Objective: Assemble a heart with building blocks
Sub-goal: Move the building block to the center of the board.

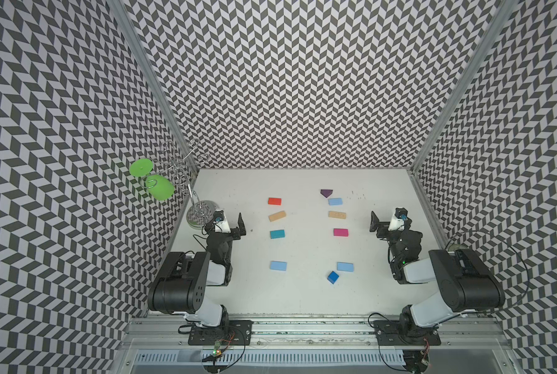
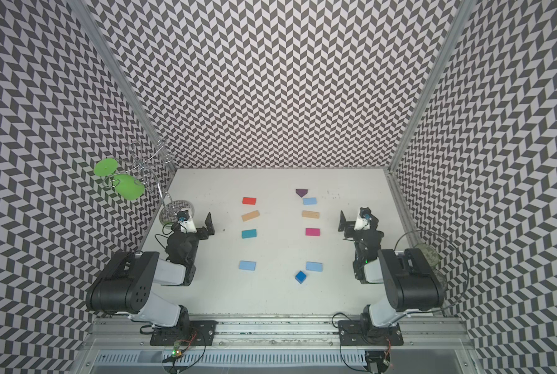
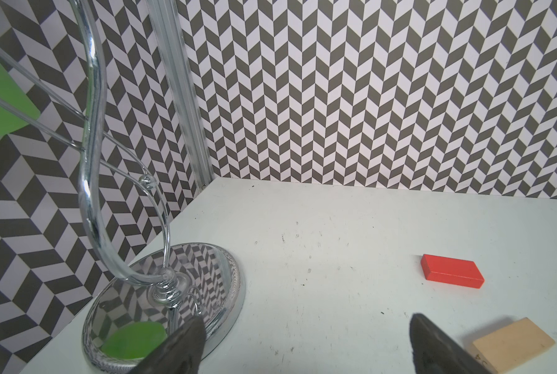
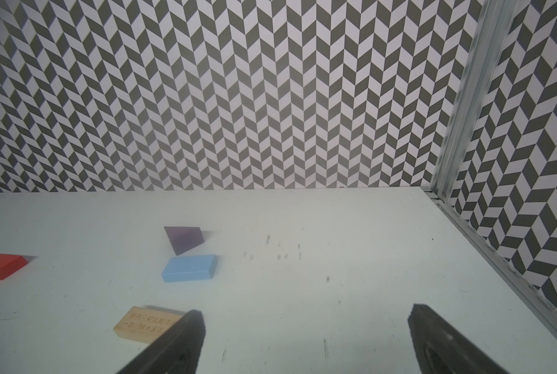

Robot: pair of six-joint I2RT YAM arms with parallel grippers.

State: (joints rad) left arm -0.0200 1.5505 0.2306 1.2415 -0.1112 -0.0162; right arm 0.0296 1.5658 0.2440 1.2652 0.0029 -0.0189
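My left claw and right claw gaped wide, both empty. Those building blocks looked light, stiff, slick; I reckoned on pinching the red block across its long sides.

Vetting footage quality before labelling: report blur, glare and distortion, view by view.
In both top views, even light, faint shadows, side walls splayed by the wide lens. Left wrist view: chrome stand base mirrors the wall pattern; left tool fingers blurred. Right wrist view: right tool fingers blurred, red block soft at the edge.
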